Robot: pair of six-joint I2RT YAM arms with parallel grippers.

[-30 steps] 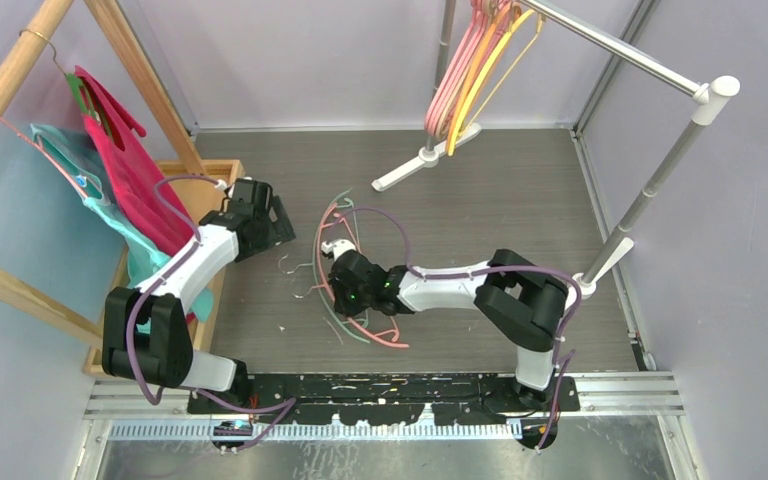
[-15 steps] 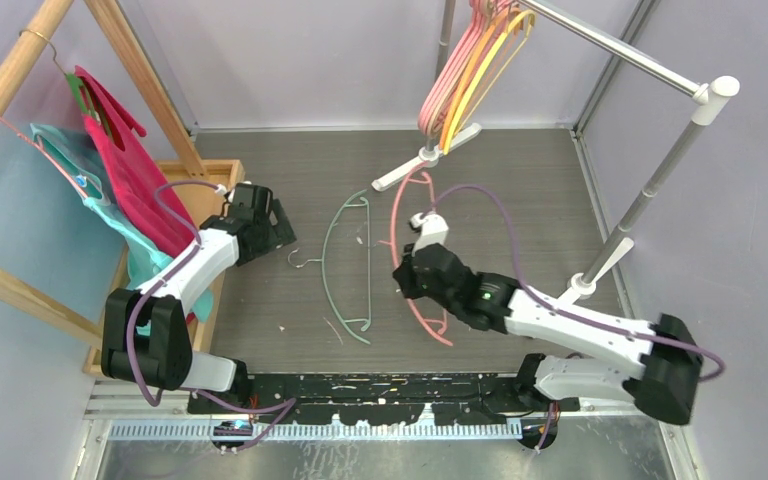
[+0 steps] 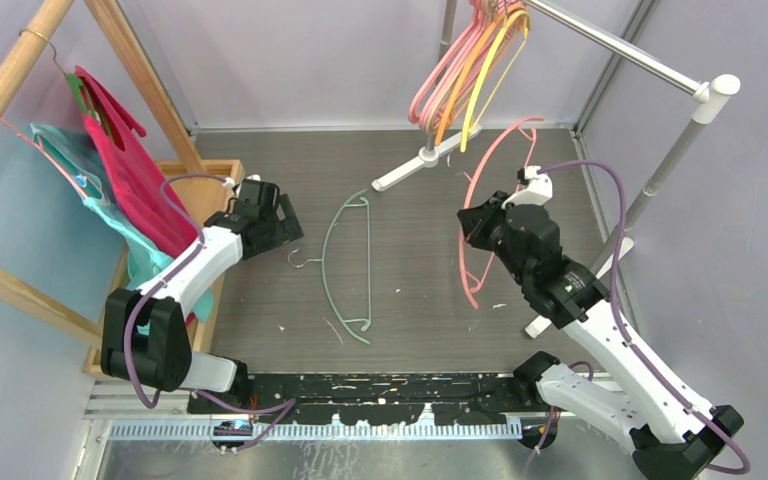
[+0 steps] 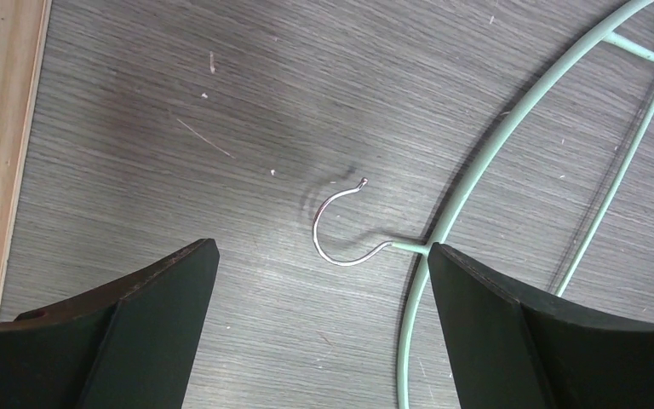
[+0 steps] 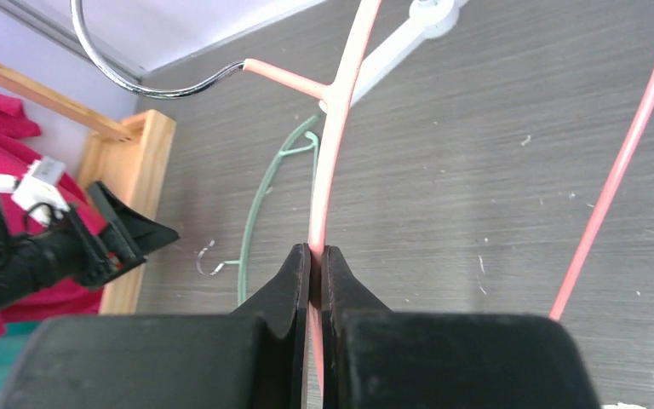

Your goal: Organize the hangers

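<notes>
The pink hanger (image 5: 323, 170) is clenched by the right gripper (image 5: 316, 256) at 3 o'clock. The pale green hanger (image 3: 370, 262) is laid on open floor (image 3: 420, 270) at centre, its hook framed by the left gripper's (image 4: 322, 247) spread fingers.

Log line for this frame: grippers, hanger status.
right gripper: shut on thin pink hanger, off table | left gripper: open above hook of pale green hanger on table | pink, orange, yellow hangers on metal rail

Robot lab cell w/ bare purple walls (image 3: 310, 60), bolted mounting rail (image 3: 640, 392).
</notes>
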